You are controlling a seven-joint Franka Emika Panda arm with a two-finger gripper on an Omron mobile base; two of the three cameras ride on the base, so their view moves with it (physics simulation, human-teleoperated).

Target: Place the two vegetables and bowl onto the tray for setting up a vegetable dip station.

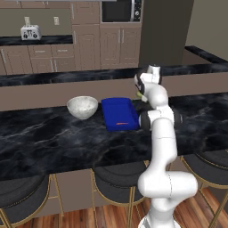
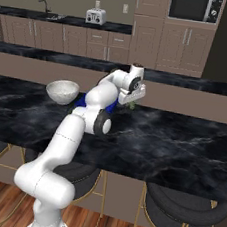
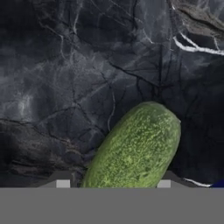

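The yellow-green vegetable (image 3: 135,148), a bumpy cucumber-like piece, lies on the dark marble counter between my gripper's (image 3: 113,183) fingertips, which straddle it closely with a thin gap still showing on one side. In the base views the gripper (image 1: 141,95) (image 2: 131,101) points down at the counter just right of the blue tray (image 1: 116,109), and a bit of the green vegetable (image 2: 131,105) shows under it. A slim orange vegetable (image 1: 120,123) lies in the tray near its front end. The speckled white bowl (image 1: 82,107) (image 2: 63,91) stands on the counter left of the tray.
A raised ledge (image 1: 67,91) runs behind the counter (image 1: 53,138), close to the bowl and tray. Bar stools (image 1: 116,176) stand under the counter's front edge. Cabinets, a toaster (image 1: 30,32) and a microwave (image 1: 121,10) are far behind.
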